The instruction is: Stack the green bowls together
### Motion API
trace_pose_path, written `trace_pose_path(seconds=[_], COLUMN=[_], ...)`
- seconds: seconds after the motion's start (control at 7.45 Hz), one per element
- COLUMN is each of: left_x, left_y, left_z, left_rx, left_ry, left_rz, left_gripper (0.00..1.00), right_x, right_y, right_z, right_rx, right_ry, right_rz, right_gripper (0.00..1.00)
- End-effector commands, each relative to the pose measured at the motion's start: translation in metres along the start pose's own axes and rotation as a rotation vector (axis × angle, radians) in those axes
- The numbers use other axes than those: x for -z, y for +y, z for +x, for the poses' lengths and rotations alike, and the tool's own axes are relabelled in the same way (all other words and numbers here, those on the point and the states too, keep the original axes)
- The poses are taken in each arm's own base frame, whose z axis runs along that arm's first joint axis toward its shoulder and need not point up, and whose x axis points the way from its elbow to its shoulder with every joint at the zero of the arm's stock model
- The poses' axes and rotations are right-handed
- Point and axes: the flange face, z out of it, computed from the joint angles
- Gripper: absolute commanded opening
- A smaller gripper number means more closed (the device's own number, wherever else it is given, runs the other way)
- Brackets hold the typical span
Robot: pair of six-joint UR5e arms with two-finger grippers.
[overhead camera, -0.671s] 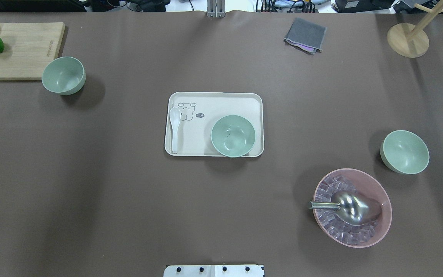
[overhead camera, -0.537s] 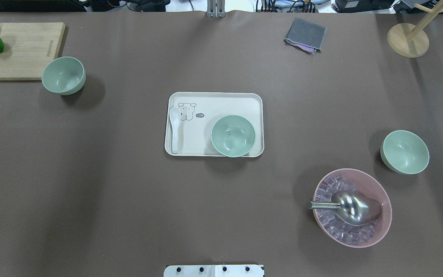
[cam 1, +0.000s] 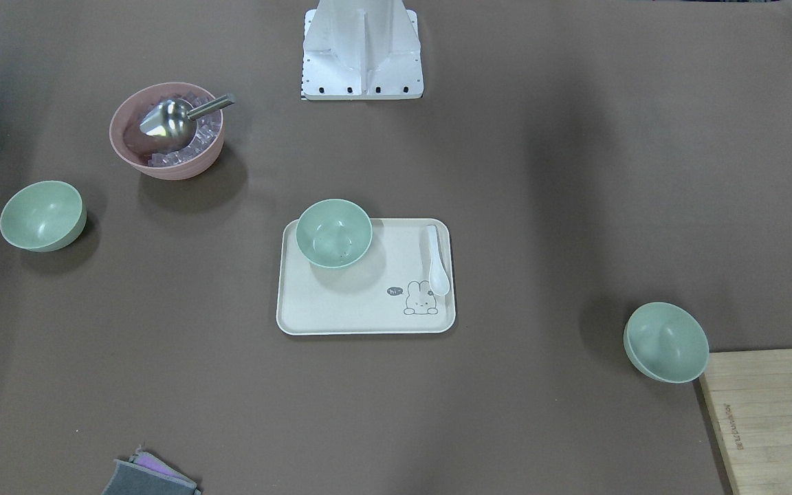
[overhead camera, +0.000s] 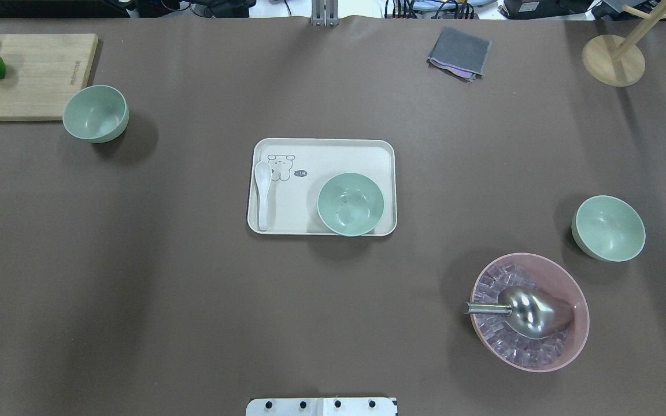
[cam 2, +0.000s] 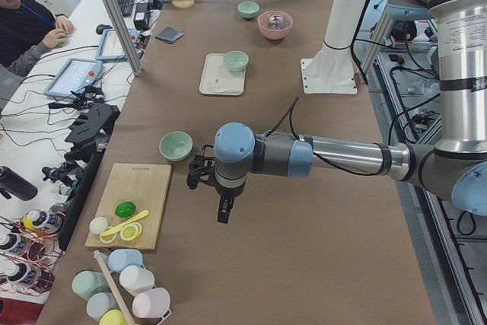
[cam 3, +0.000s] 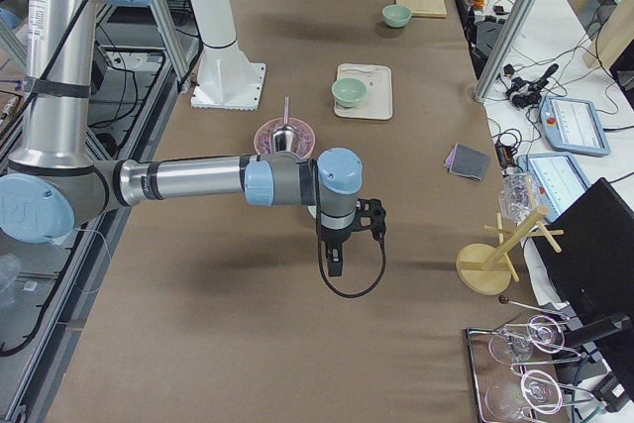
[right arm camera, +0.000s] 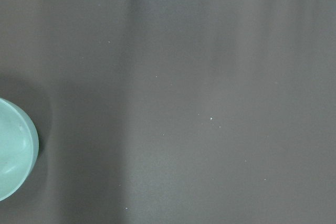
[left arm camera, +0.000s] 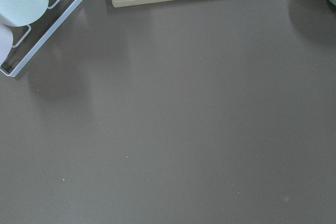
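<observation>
Three pale green bowls stand apart. One green bowl (overhead camera: 350, 204) sits on the cream tray (overhead camera: 310, 150) at the table's middle. A second (overhead camera: 95, 113) stands at the far left beside the cutting board. A third (overhead camera: 608, 227) stands at the right, behind the pink bowl. My left gripper (cam 2: 223, 213) shows only in the exterior left view, hanging above bare table near the left bowl (cam 2: 176, 144). My right gripper (cam 3: 335, 263) shows only in the exterior right view. I cannot tell whether either is open. The right wrist view catches a bowl's edge (right arm camera: 13, 156).
A pink bowl (overhead camera: 529, 312) with ice cubes and a metal scoop (overhead camera: 526, 312) stands at the front right. A white spoon (overhead camera: 262, 193) lies on the tray. A wooden cutting board (overhead camera: 32, 75) with lime, a grey cloth (overhead camera: 459, 53) and a wooden stand (overhead camera: 613, 59) line the far edge.
</observation>
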Motion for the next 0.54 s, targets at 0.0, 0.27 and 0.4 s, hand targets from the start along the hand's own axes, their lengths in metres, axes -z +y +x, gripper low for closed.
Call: trace_pose_path(seconds=[0.0, 0.27, 0.4], left_x=[0.009, 0.008, 0.013], left_y=[-0.013, -0.023, -0.053], left_z=[0.008, 0.011, 0.027], left_rx=[-0.078, -0.084, -0.114], left_ry=[-0.01, -0.008, -0.003], left_rz=[0.073, 0.082, 0.097], left_gripper=[0.98, 0.98, 0.98], right_x=[0.013, 0.026, 0.03], right_y=[-0.004, -0.022, -0.04], right_z=[-0.022, -0.042, -0.062], right_rx=[0.046, 0.083, 0.124], right_ry=[-0.015, -0.023, -0.028], right_rz=[0.027, 0.056, 0.067], right_gripper=[1.0, 1.0, 1.0])
